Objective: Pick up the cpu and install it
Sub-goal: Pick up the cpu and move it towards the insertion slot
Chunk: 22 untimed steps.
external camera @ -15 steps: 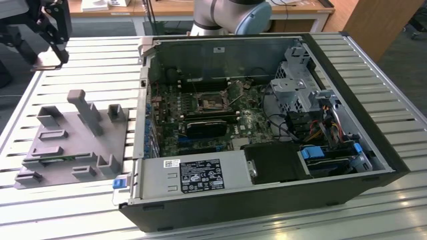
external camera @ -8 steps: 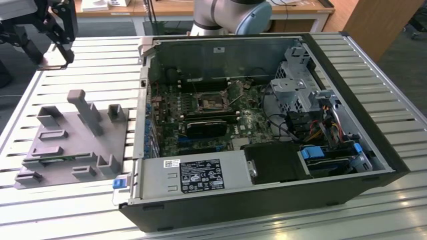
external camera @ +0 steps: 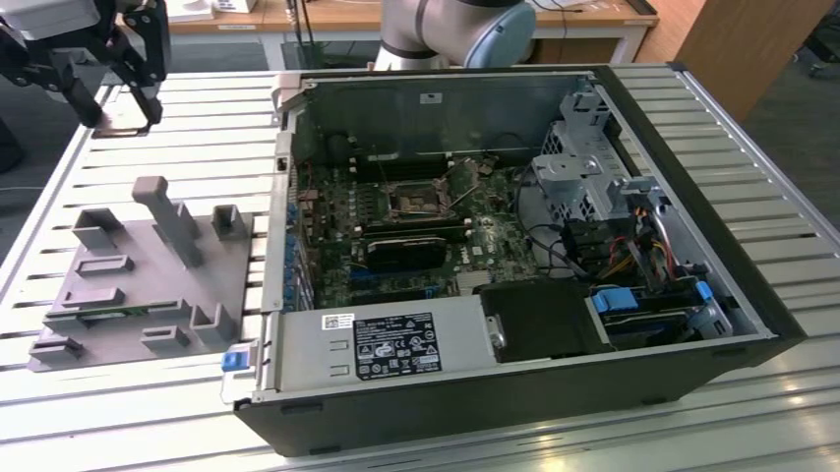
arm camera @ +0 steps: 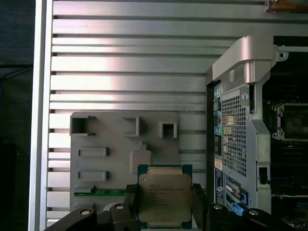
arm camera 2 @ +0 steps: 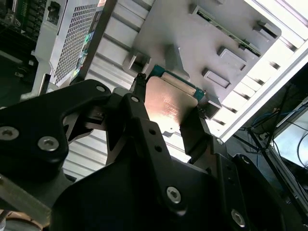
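My gripper (external camera: 118,110) hangs above the slatted table at the exterior view's far left, shut on the cpu (external camera: 124,125). In both wrist views the cpu (arm camera: 165,195) (arm camera 2: 168,102) is a flat square chip with a shiny metal top and a green rim, clamped between the two black fingers (arm camera: 129,204) (arm camera 2: 196,131). It is lifted off the grey fixture tray (arm camera: 110,144) (external camera: 145,285), which lies below and behind it. The open socket (external camera: 417,197) (arm camera: 291,122) sits on the motherboard inside the open computer case (external camera: 735,295).
The case lies on its side at the exterior view's right, with a black block (external camera: 413,251) below the socket, a power supply (external camera: 381,344) at the front and drive cages with cables (external camera: 617,226). The tray carries upright posts (external camera: 164,216). The arm's base (external camera: 453,29) stands behind the case.
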Motion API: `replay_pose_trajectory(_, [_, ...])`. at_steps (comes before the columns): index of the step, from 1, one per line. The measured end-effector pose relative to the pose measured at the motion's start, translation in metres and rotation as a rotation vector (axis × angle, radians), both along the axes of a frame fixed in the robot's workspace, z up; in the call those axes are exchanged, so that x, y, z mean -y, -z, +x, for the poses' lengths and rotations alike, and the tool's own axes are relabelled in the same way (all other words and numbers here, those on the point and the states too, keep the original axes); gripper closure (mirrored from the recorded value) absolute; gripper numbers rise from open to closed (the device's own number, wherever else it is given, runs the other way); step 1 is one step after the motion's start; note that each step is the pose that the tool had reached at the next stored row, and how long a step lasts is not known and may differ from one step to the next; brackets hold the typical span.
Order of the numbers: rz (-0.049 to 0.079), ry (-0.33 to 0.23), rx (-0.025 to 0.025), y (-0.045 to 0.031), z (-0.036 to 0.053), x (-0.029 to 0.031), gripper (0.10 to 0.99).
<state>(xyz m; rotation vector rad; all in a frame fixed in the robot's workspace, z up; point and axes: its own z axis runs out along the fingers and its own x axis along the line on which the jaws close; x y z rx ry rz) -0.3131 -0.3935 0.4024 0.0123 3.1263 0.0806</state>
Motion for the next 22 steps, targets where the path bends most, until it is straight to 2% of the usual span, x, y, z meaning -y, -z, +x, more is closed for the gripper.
replay_pose_trajectory(11, [0.000,0.000,0.0000,0.0010,0.0234,-0.0010,0.549])
replay_pose_trajectory(16, [0.000,0.000,-0.0001,0.0020,0.0406,-0.0061,0.549])
replay_pose_trajectory(20, [0.000,0.000,0.0000,0.0026,0.0505,-0.0073,0.549])
replay_pose_trajectory(22, [0.000,0.000,-0.0001,0.0028,0.0582,-0.0078,0.549])
